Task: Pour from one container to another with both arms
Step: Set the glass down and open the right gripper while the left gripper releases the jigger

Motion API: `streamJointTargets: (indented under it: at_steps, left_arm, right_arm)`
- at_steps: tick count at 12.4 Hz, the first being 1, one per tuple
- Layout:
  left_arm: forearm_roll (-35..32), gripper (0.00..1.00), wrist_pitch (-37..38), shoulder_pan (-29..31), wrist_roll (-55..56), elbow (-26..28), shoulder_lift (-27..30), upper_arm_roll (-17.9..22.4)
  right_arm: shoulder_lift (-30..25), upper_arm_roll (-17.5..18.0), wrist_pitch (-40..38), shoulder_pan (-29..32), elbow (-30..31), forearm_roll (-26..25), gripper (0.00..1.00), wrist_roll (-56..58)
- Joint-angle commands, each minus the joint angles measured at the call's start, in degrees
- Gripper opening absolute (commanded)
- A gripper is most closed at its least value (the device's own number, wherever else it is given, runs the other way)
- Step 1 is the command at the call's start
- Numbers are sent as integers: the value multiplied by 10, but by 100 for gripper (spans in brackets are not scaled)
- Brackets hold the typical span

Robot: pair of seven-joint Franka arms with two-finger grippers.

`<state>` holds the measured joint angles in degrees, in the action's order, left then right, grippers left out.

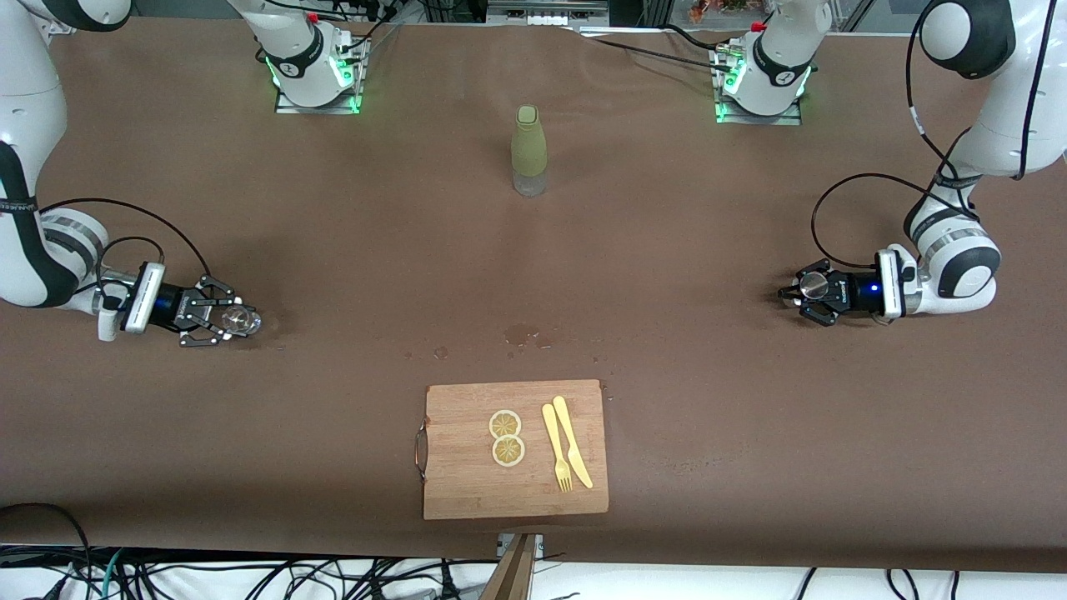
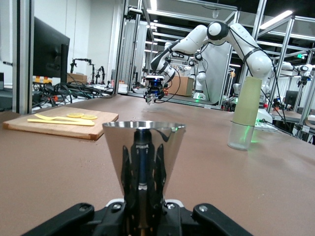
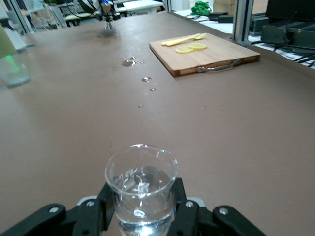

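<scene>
Left gripper [image 1: 792,293] pinches steel cup [image 2: 143,157] near table's left-arm edge. Right gripper [image 1: 223,320] pinches glass [image 3: 141,189], water in it, near right-arm edge. I'd set both down level, let go; spill drops [image 1: 521,335] near board [image 1: 515,448], bottle [image 1: 528,150].

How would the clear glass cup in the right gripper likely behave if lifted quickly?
The clear glass cup, clamped in the right gripper, looks smooth, so probably slippery. It seems to hold some water, which would likely slosh. Being apparently thin, it may be fragile.
</scene>
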<state>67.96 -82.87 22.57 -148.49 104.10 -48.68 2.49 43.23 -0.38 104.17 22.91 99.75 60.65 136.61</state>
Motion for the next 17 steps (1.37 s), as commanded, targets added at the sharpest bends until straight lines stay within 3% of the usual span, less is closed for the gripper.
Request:
streamJointTargets:
  at_steps: [1,7,8,9,10,14,17]
  left_arm:
    - [-7,0,14,12,-53,2,-7,-1]
    - [-6,0,7,14,-73,0,-20,3]
    - [-7,0,7,14,-73,0,-21,6]
    - [-8,0,7,14,-72,0,-20,7]
    - [-8,0,5,14,-72,0,-20,7]
    - [-10,1,-7,14,-72,1,-21,7]
    - [-11,12,-14,14,-73,3,-21,11]
  right_arm:
    - [11,8,21,6,-12,3,30,7]
    - [30,9,42,-1,-13,4,33,11]
    - [30,9,41,-2,-12,4,41,10]
    - [30,9,41,-2,-12,3,81,9]
    - [29,8,41,-2,-12,2,100,9]
    - [24,3,36,-2,-18,-33,100,6]
    - [5,-25,33,-1,-23,-69,100,2]
